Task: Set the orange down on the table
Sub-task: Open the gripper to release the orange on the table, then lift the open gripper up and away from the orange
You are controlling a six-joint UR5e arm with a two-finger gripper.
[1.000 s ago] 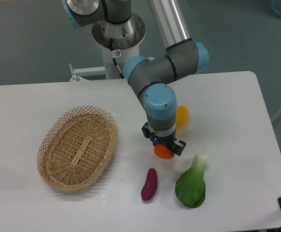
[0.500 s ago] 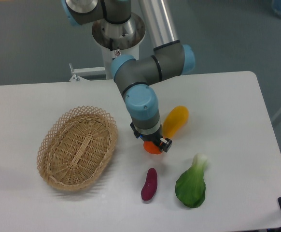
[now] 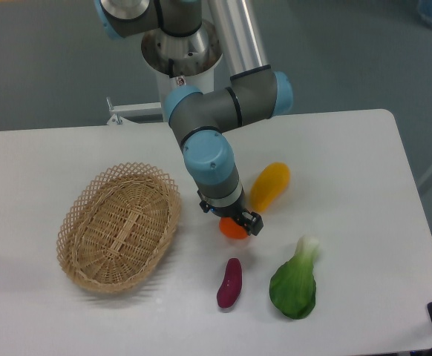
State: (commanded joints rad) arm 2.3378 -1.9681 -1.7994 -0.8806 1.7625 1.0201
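The orange (image 3: 234,231) is small, round and bright orange. It sits between the fingers of my gripper (image 3: 231,222), which points straight down and is shut on it; only its lower half shows under the gripper. It is held low over the white table (image 3: 349,163), between the basket and the yellow-orange vegetable. I cannot tell if it touches the tabletop.
An oval wicker basket (image 3: 119,226) stands to the left. A yellow-orange elongated vegetable (image 3: 269,185) lies just right of the gripper. A purple vegetable (image 3: 229,282) and a green leafy vegetable (image 3: 294,285) lie in front. The arm's base stands at the back edge.
My gripper has moved left and slightly back with the orange in it, away from the leafy vegetable. The yellow-orange vegetable, earlier partly hidden, now shows fully.
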